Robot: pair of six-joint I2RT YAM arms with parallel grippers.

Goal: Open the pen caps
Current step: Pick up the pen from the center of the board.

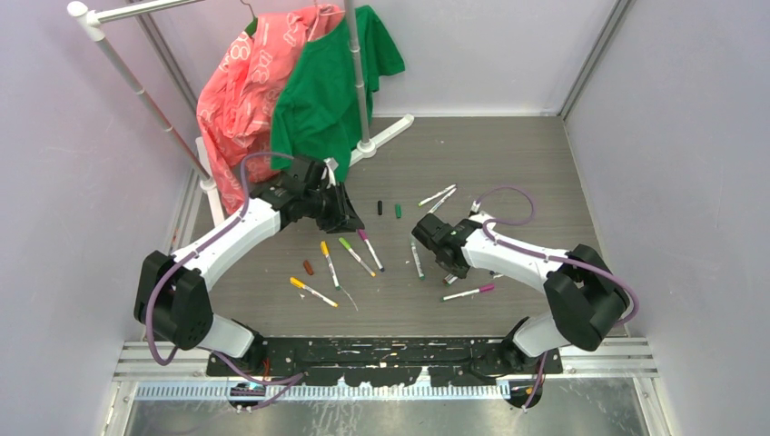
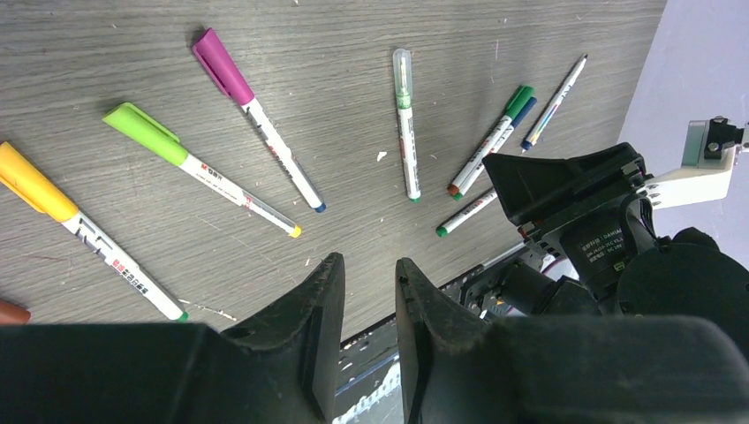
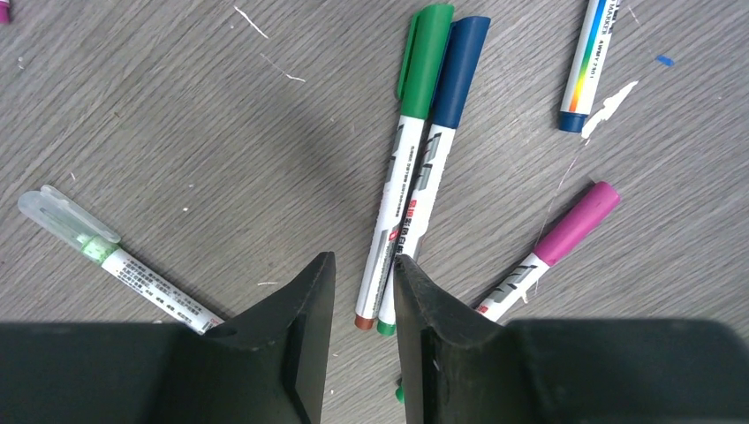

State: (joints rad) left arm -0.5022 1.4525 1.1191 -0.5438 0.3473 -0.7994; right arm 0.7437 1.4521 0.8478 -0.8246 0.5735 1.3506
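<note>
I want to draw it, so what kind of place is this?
Probably a robot test booth: a left arm and right arm bolted at the table edge, plain walls all round, pens scattered for practice.

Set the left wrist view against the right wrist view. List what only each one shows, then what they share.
Only the left wrist view: the yellow-capped pen, the lime-capped pen and the right arm. Only the right wrist view: the pink cap of a pen at lower right. Both: the clear-capped pen, the green-capped pen and blue-capped pen lying side by side, and the rainbow-striped marker.
</note>
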